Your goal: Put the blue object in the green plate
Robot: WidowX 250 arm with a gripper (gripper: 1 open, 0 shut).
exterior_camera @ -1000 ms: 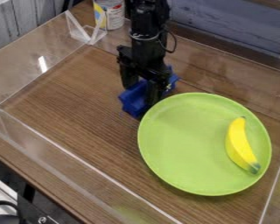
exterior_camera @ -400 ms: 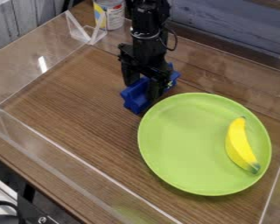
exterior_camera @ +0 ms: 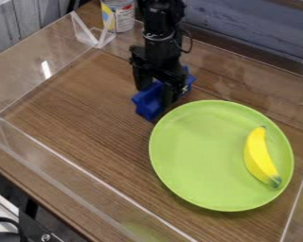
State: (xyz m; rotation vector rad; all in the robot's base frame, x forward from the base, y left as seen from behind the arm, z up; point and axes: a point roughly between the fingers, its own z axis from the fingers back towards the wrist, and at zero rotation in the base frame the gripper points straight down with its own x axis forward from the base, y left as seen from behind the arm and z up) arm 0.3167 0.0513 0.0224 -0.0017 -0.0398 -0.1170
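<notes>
So the banana is on the green plate, lower right of the frame. Just past the plate's upper-left edge, the blue object sits on the table, right at the gripper's jaws, partly hidden by them; can't tell if they're open or closed.

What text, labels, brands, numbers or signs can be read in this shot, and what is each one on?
None can be read.
Can at the back: coloured printed markings, too small and blurred to make out.
Blue block, green plate and banana: no lettering that I can see.
</notes>
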